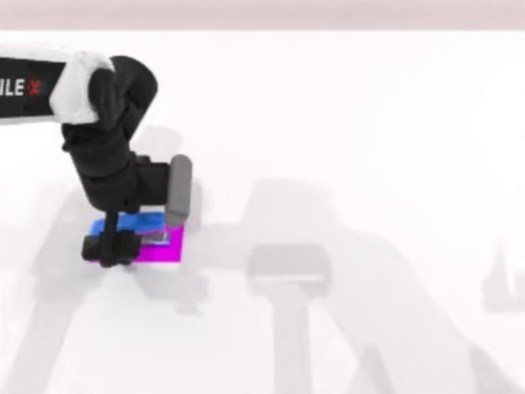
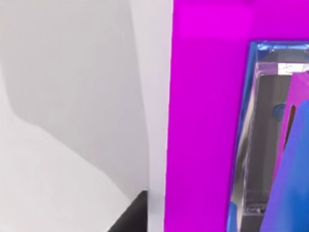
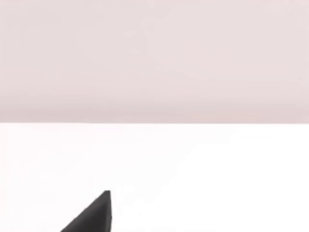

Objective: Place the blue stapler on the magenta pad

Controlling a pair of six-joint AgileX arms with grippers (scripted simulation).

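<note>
Near the worktop's left edge, the left tool (image 1: 111, 249) is open over the blue stapler (image 1: 135, 223) on the magenta pad (image 1: 160, 246), not clamping its rigid, probably slippery sides.

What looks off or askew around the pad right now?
Nothing stands out. The blue stapler lies over the magenta pad on the table's left side, with the left gripper over its end. No spill or damage shows. The right arm is out of the top view.
</note>
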